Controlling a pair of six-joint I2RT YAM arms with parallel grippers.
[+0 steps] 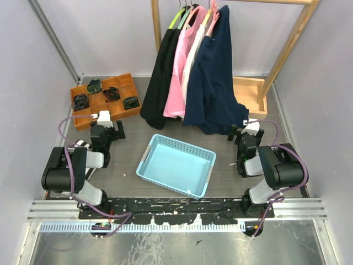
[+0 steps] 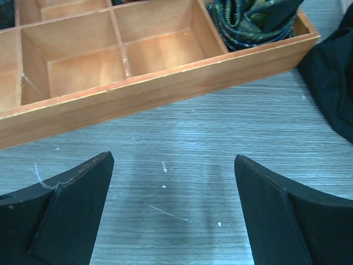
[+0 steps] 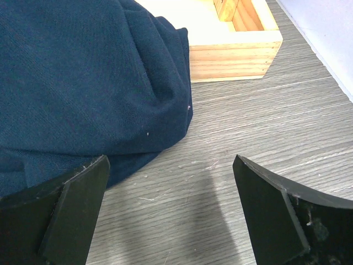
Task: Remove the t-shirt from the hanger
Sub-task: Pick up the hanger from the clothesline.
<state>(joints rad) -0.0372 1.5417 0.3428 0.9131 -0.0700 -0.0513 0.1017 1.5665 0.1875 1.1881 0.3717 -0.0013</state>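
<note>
So the navy t-shirt is on a pink hanger at the front of the wooden rack, up at 12 o'clock. It's long enough that its hem bunches on the bench. A pink top and a black one hang behind it. My guess is it's frontmost so the arms can reach it without digging. The right fingers are spread wide and holding nothing, parked right by that bunched hem. The left fingers are also wide open and empty. The blue basket at bench center has nothing in it, probably the drop spot. At 10 o'clock the wooden tray has rolled dark cloth in its far compartments, and the near ones are bare except for a roll at the right end.
</note>
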